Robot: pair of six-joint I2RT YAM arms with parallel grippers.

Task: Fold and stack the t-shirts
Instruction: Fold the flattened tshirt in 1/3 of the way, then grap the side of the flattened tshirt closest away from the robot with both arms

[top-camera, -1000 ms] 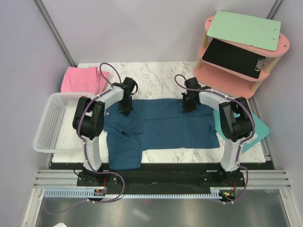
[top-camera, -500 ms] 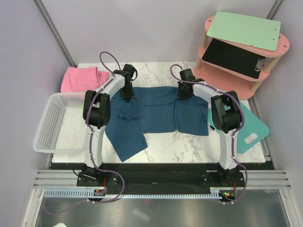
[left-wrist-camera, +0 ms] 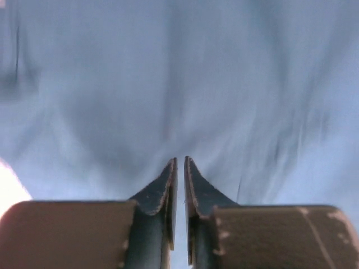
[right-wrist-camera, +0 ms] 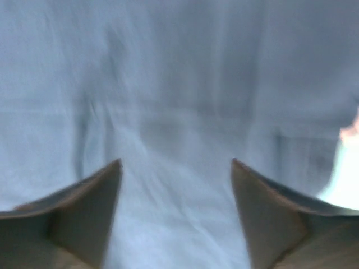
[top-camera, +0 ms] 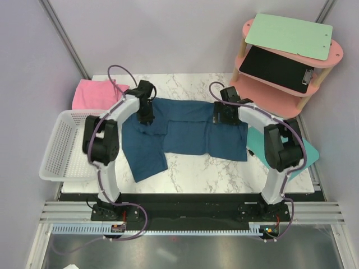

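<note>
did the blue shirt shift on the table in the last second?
Yes. The blue t-shirt has been dragged toward the far edge of the marble table; more bare marble now shows along the near edge.

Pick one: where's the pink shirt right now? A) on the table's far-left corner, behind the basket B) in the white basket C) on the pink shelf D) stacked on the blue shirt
A: the pink shirt lies folded on the marble table at its far-left corner, just beyond the white basket, apart from the blue shirt spread mid-table.
</note>
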